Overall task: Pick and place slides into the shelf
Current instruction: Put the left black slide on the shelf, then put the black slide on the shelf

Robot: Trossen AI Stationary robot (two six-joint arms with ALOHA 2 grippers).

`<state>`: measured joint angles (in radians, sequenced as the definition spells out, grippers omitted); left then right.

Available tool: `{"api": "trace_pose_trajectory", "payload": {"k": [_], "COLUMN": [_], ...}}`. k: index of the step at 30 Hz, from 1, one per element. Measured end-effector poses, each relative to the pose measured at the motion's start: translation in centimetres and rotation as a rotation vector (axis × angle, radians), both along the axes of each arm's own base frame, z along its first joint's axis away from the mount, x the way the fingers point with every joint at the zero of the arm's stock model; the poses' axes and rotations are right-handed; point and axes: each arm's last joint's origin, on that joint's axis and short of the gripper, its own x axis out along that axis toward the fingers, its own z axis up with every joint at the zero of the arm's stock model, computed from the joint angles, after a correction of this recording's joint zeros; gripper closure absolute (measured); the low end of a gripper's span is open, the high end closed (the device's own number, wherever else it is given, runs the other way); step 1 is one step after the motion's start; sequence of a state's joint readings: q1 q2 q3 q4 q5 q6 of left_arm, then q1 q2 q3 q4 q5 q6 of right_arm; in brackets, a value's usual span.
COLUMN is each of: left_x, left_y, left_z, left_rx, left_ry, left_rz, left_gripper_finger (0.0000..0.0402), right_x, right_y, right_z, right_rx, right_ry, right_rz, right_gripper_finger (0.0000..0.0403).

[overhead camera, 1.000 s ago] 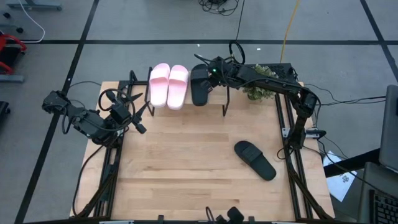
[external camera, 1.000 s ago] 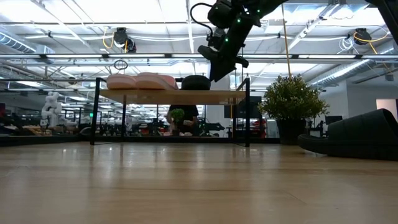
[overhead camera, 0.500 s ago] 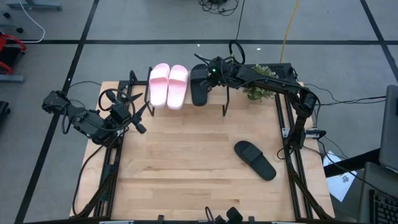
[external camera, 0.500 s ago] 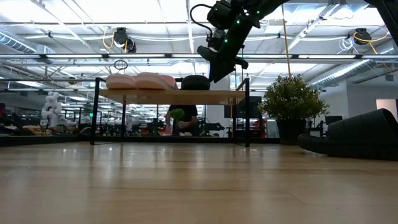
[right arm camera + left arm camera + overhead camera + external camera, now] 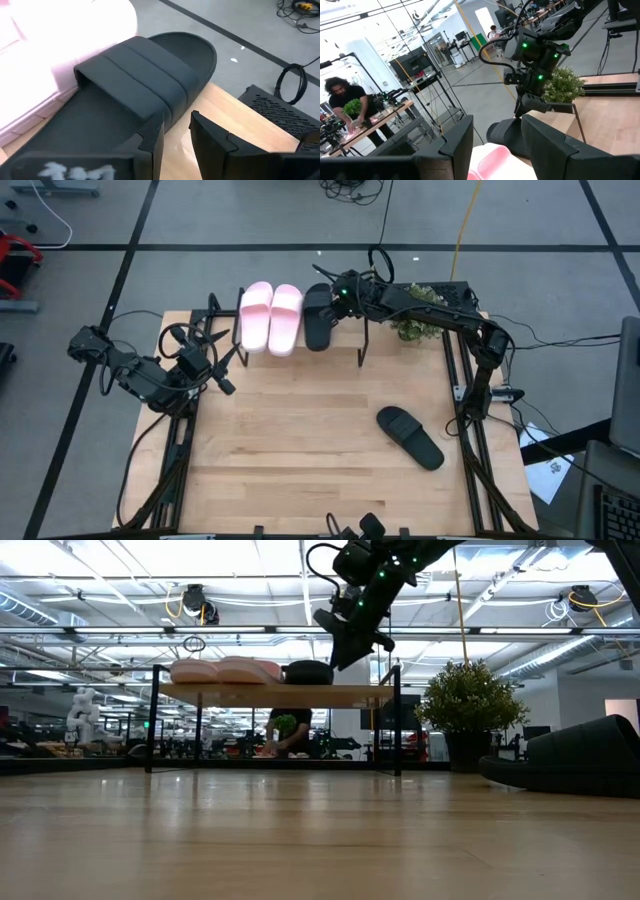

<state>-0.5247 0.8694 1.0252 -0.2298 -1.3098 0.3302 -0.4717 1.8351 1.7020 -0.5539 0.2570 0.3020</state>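
On the shelf [image 5: 280, 695] at the table's far edge, a pale pink pair of slides [image 5: 270, 318] lies sole down. A black slide [image 5: 317, 318] lies beside it, also seen as the black slide [image 5: 135, 80]. My right gripper [image 5: 177, 125] hangs slanted over the shelf at that slide's right side, open, with bare board between its fingers. A second black slide [image 5: 410, 437] lies flat on the table at the right. My left gripper [image 5: 229, 370] waits open and level at the table's left, empty. My right gripper touches the black slide's long right edge [image 5: 165, 117] just behind the strap, with the outer side of one finger [image 5: 152, 142]. The fingers slant down from the table's right. The slide lies flat on the shelf's top board.
A small potted plant [image 5: 415, 320] stands to the right of the shelf. Bare board [image 5: 220, 105] remains on the shelf to the right of the black slide. In the room beyond the table, a person [image 5: 285, 730] works at a bench.
My right gripper's fingers have swung slightly toward the table's left. The black slide on the shelf has slid a little along the board toward the pink pair, staying flat.
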Motion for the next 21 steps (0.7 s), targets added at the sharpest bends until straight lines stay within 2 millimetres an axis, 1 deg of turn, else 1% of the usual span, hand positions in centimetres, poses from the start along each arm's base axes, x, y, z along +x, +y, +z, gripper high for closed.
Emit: {"api": "trace_pose_trajectory", "payload": {"k": [4, 8, 10, 17, 21], "left_x": [0.0, 0.0, 0.0, 0.0, 0.0], "left_y": [0.0, 0.0, 0.0, 0.0, 0.0], "left_z": [0.0, 0.0, 0.0, 0.2, 0.2], "left_rx": [0.0, 0.0, -0.001, -0.011, -0.014], "left_ry": [0.0, -0.001, -0.001, -0.019, -0.024], "left_rz": [0.0, 0.0, 0.0, 0.0, 0.0], "left_gripper_finger": [0.0227, 0.0227, 0.0227, 0.0227, 0.0227], "right_x": [0.0, -0.5, -0.7, -1.6, -2.9], "right_y": [0.1, 0.2, 0.3, 0.7, 2.0], "right_z": [0.0, -0.3, -0.1, 1.9, 3.7], "right_rx": [-0.004, -0.013, -0.025, -0.058, -0.059], "right_ry": [0.012, 0.081, 0.089, 0.044, 0.049], "right_rz": [0.002, -0.016, -0.017, -0.01, 0.019], "right_gripper_finger": [0.0318, 0.0318, 0.0318, 0.0318, 0.0318]}}
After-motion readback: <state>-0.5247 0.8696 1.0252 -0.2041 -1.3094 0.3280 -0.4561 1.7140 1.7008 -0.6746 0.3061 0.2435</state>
